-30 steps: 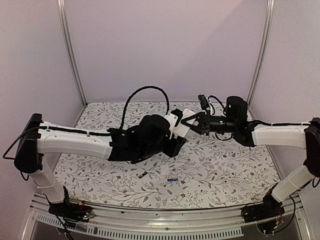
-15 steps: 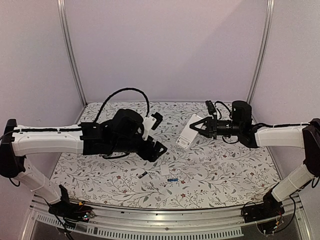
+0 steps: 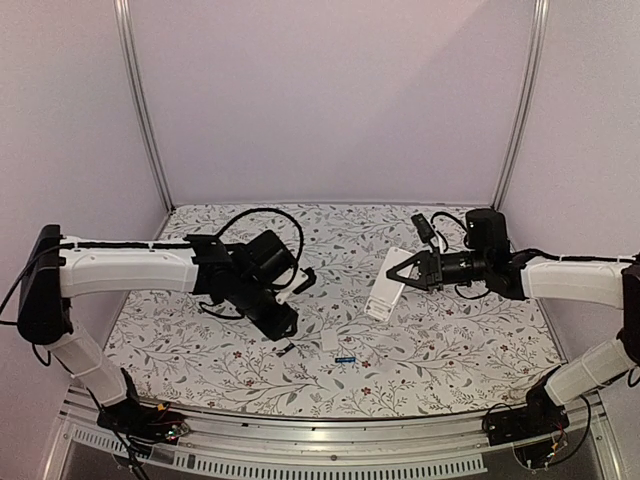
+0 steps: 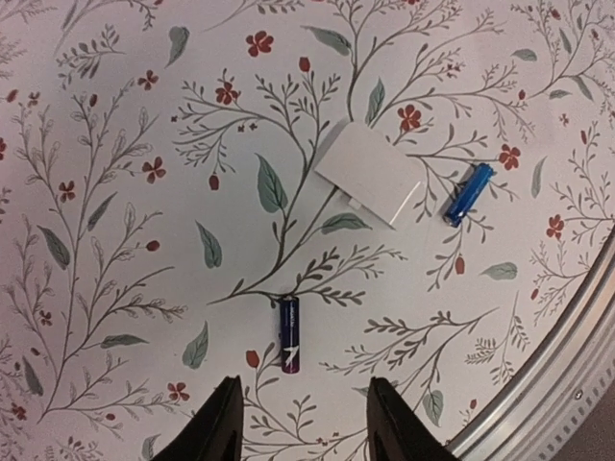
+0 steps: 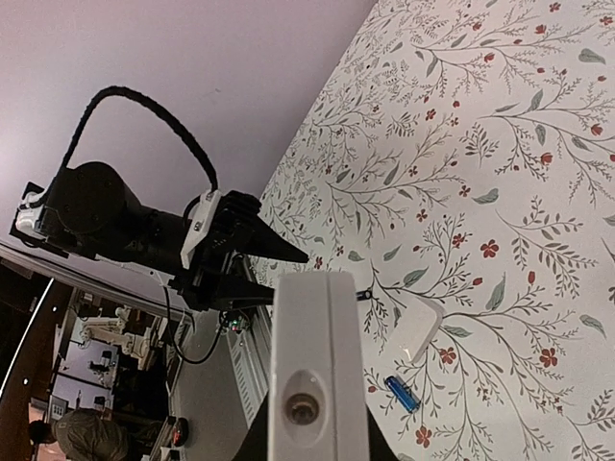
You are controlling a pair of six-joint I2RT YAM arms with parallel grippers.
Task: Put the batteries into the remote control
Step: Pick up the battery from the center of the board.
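Remote control (image 3: pixel 383 295) clamped at its upper end in right fingers (image 3: pixel 402 272), closed tight on both broad faces. Body of handset slanted down and to the left from that grip, right of desk (image 3: pixel 470 340) centre; unclear whether low end touches the floral surface. Seen end-on from right wrist (image 5: pixel 312 375), small round hole in the near end face.

Left fingers (image 3: pixel 287 328) (image 4: pixel 223 423) spread wide apart, gripping nothing, pointed down just above blackish battery (image 3: pixel 286 349) (image 4: pixel 289 333). From left wrist, that battery flat on desk (image 4: pixel 115 192), lying lengthwise in line with the gap between the two tips, just beyond them, touching neither.

Blue battery (image 3: pixel 346 358) (image 4: pixel 468 193) (image 5: pixel 402 394) also flat on desk, near front edge, well apart from blackish one. Small flat white cover (image 3: pixel 329 342) (image 4: pixel 370 173) (image 5: pixel 415 328) just beside blue battery, narrow gap between them. Both batteries outside the remote, lying loose left of and nearer than it.
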